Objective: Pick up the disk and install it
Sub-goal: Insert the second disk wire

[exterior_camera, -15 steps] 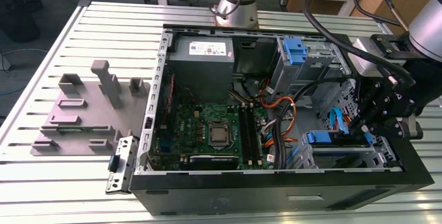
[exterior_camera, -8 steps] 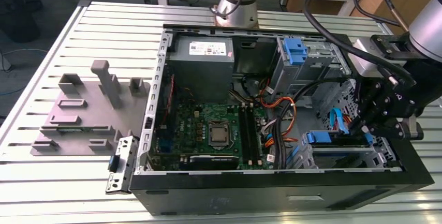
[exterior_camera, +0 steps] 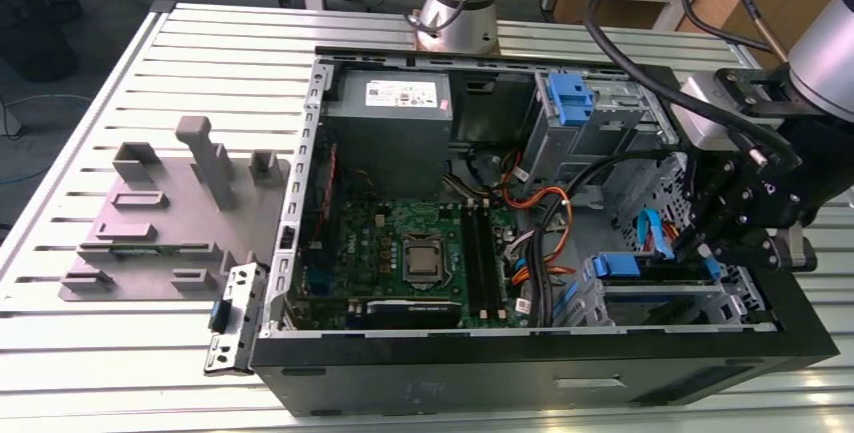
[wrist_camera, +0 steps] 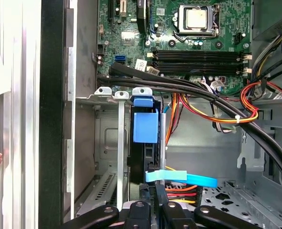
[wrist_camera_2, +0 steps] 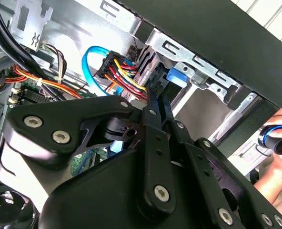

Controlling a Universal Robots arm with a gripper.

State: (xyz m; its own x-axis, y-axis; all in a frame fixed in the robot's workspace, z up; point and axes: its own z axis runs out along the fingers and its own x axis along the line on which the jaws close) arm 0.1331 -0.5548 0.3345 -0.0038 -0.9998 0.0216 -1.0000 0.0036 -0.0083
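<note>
Claw (exterior_camera: 703, 245) is at the end of the drive cage, can't tell its grip; disk (wrist_camera: 145, 128) mostly hidden, blue plastic tab showing.

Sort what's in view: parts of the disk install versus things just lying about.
Job: flat disk in blue plastic carrier; grey metal drive cage holding it; black gripper close to it.
Lying about: grey moulded fixture plate beside the case; bare blue plastic bracket in another bay; green motherboard.

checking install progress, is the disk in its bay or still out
In: the disk stands on edge inside the case's drive cage, with the hand at its near end.
</note>
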